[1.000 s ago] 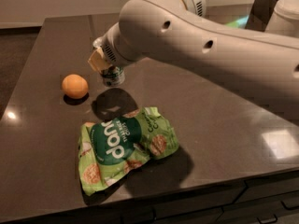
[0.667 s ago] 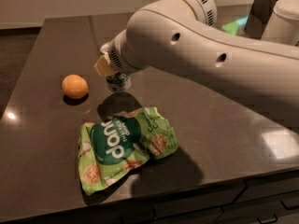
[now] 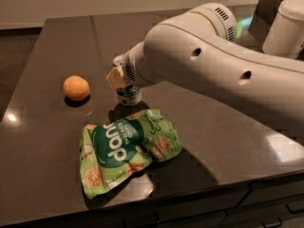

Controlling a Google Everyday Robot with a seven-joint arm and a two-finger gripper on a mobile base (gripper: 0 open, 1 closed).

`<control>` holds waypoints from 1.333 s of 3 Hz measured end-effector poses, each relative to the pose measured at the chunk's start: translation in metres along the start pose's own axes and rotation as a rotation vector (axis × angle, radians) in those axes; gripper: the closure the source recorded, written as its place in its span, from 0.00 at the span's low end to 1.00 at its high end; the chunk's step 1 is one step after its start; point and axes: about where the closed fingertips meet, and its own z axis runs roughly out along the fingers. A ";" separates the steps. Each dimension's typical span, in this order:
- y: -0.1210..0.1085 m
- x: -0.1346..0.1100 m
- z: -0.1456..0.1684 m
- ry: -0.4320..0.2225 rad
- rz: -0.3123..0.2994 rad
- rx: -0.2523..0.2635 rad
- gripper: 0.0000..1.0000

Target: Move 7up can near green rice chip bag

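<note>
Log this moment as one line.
gripper: holding 7up can | 7up can: upright, by far edge of green rice chip bag | orange: left of can, apart

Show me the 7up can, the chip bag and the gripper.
7up can (image 3: 128, 97), camera view, lower body beneath the gripper.
green rice chip bag (image 3: 118, 146), camera view, dark green label.
gripper (image 3: 119, 80), camera view, tip around the can.

The gripper (image 3: 120, 79), cream-tan at its tip on a white arm (image 3: 213, 65), grips the 7up can (image 3: 128, 96); the 7up can is silver-white with green markings; the green rice chip bag (image 3: 128, 148) is light green, with a dark green round label, white lettering and tan round chips pictured; the orange (image 3: 76, 87) is plain orange; the table (image 3: 57, 42) is glossy dark grey-brown.
</note>
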 end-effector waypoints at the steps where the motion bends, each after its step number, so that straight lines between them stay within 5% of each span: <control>1: 0.000 0.014 -0.005 0.021 0.019 0.010 0.84; 4: -0.003 0.032 -0.008 0.027 0.031 0.027 0.07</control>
